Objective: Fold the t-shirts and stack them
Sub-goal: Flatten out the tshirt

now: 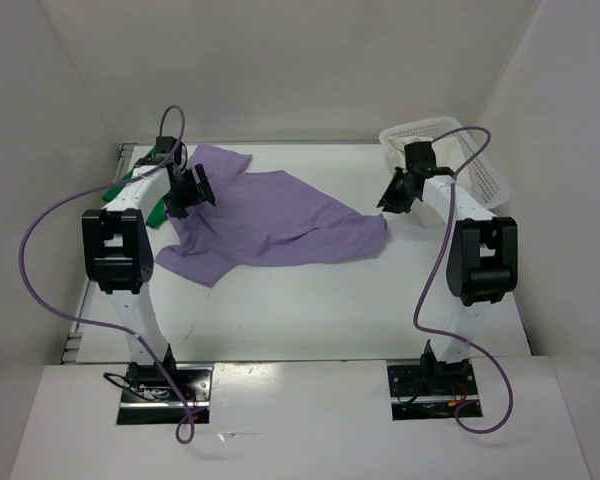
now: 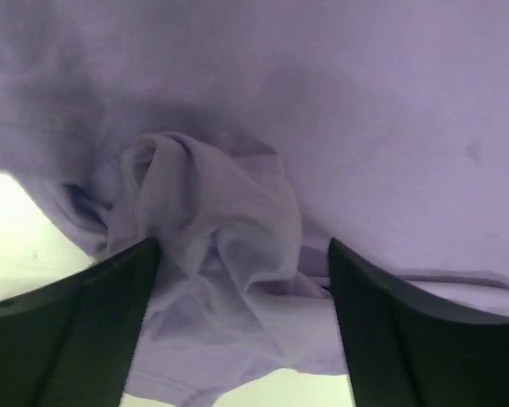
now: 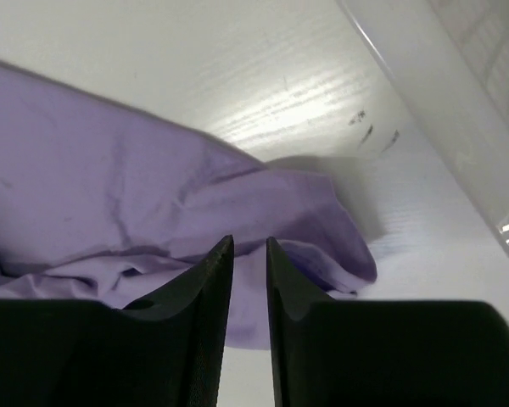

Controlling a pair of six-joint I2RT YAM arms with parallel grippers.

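One purple shirt (image 1: 280, 215) lies on your bench (image 1: 310, 310): left fingers (image 2: 76, 331) spread wide over it, right fingers (image 3: 195, 331) barely parted, empty.

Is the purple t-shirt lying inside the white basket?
No, the purple t-shirt lies crumpled on the table, outside the basket.

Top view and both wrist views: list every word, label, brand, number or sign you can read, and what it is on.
None readable: the purple shirt is plain, the basket bears no label, the specks on the table are no letters.
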